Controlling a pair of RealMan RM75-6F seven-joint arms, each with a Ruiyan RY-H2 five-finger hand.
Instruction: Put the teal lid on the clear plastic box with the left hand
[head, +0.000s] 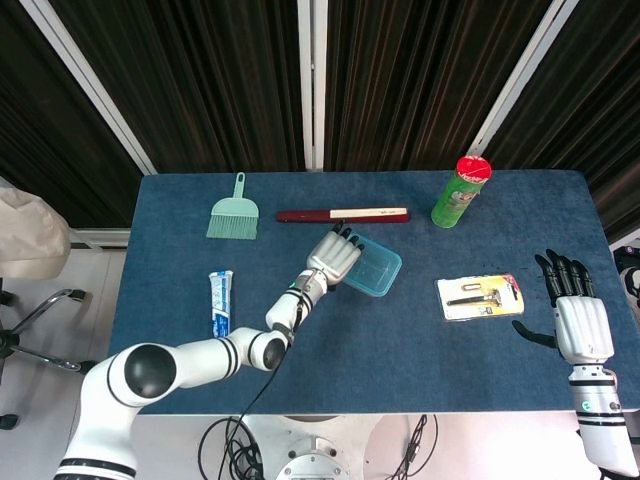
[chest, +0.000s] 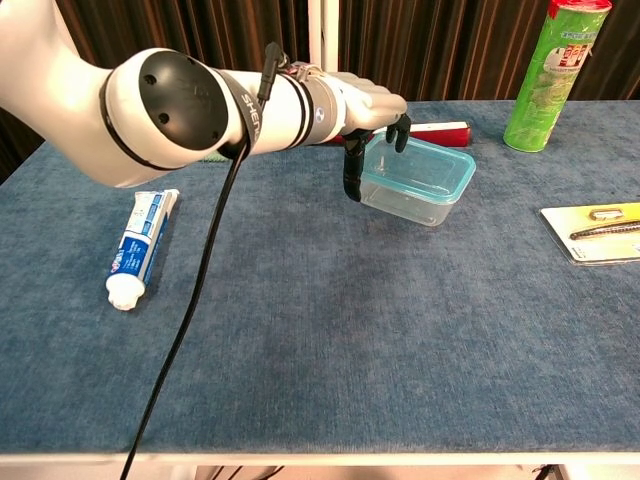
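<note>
The clear plastic box (head: 378, 268) (chest: 420, 185) stands mid-table with the teal lid (chest: 428, 163) lying on top of it. My left hand (head: 335, 258) (chest: 365, 108) hovers over the box's left end, palm down, fingers apart and hanging toward the lid's edge, holding nothing. In the chest view its thumb points down beside the box's near-left corner. My right hand (head: 575, 312) is held up at the table's right edge, fingers spread and empty; the chest view does not show it.
A red folded fan (head: 343, 214) (chest: 440, 132) lies just behind the box. A green can (head: 460, 192) (chest: 555, 70) stands back right, a razor pack (head: 480, 297) (chest: 595, 228) lies right, a toothpaste tube (head: 221, 302) (chest: 140, 245) lies left, and a teal brush (head: 234, 212) sits back left.
</note>
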